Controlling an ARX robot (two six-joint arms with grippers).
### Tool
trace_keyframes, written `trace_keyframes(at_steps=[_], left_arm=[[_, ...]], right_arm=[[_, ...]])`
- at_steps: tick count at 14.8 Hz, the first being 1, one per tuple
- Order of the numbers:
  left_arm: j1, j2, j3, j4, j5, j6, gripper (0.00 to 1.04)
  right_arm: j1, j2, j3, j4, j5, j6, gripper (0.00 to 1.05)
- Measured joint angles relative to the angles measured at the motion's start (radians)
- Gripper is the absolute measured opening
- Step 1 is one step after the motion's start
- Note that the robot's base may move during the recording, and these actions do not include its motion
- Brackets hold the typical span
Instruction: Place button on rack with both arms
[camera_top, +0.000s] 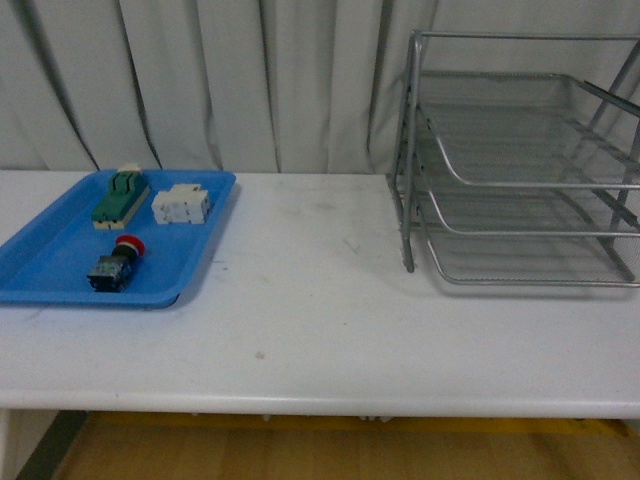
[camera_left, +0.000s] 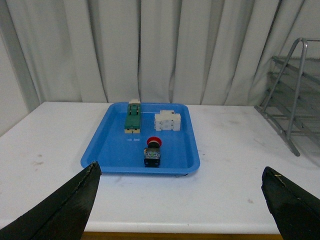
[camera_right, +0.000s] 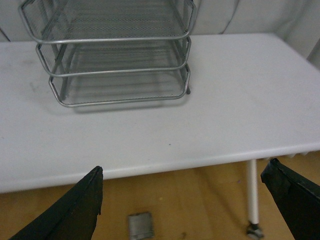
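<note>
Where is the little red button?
The button lies in the blue tray, left in the front view, nearer the camera than the green block and white block.

A white table (camera_top: 320, 330) carries a blue tray (camera_top: 50, 268) at left and the rack (camera_top: 500, 120) at right, well apart.

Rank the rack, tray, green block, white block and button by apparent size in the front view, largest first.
1. Rack
2. Tray
3. Green block, white block and button: near alike here; the button lies nearest the camera, so I won't rank them.
</note>
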Motion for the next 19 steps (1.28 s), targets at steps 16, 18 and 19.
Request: trace_keyframes(at_steps=[16, 18, 19], left_arm=[[0.000, 0.000, 0.000, 0.000, 0.000, 0.000, 0.98], [0.000, 0.000, 0.000, 0.000, 0.000, 0.000, 0.98], [0.000, 0.000, 0.000, 0.001, 0.000, 0.000, 0.98]], right_arm=[[-0.119, 1.569, 0.608, 0.946, -0.250, 1.059, 0.98], [-0.093, 1.616, 0.697, 0.909, -0.249, 1.090, 0.98], [-0.082, 1.644, 0.739, 0.901, -0.249, 1.104, 0.98]])
